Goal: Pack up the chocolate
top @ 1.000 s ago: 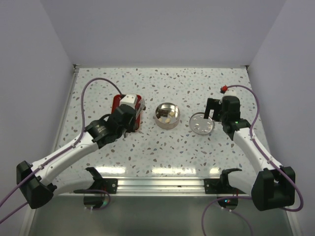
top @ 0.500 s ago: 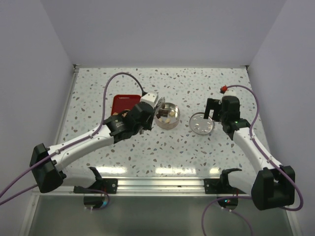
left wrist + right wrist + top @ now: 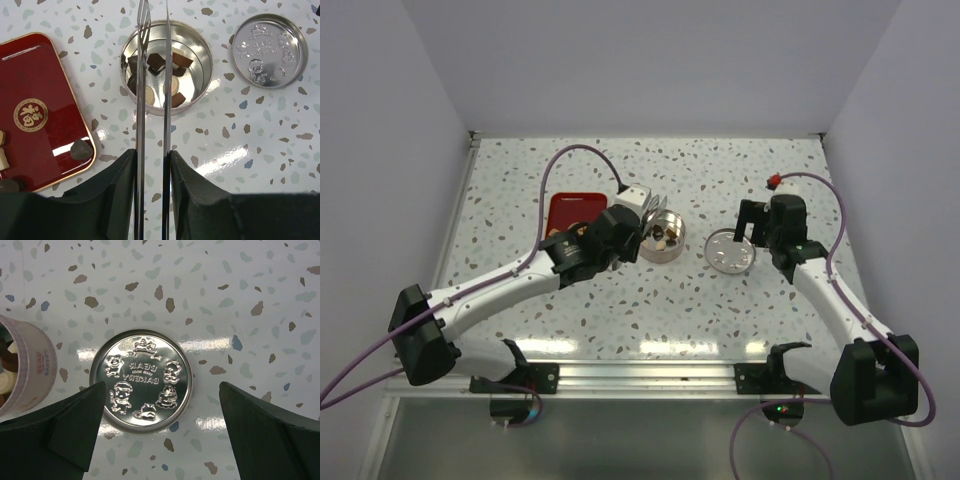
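Observation:
The round silver tin point(image 3: 661, 250) stands mid-table and holds several dark, light brown and cream chocolate pieces point(image 3: 155, 61). My left gripper point(image 3: 655, 222) carries two long thin metal blades. In the left wrist view the left gripper point(image 3: 155, 11) has its blade tips over the tin's far side, a narrow gap apart, with nothing between them. More chocolate lies on the red tray point(image 3: 45, 75), including a dark piece point(image 3: 80, 149) at its near right corner. My right gripper point(image 3: 162, 390) is wide open and empty above the embossed tin lid point(image 3: 142, 380).
The red tray point(image 3: 565, 208) lies left of the tin. The lid point(image 3: 730, 252) lies flat to the tin's right, and it also shows in the left wrist view point(image 3: 270, 50). The tin's side point(image 3: 25, 370) shows at the left of the right wrist view.
My left arm swung right from the red tray to above the tin, carrying a dark piece on the way; the blades are now empty. The right arm has not moved.

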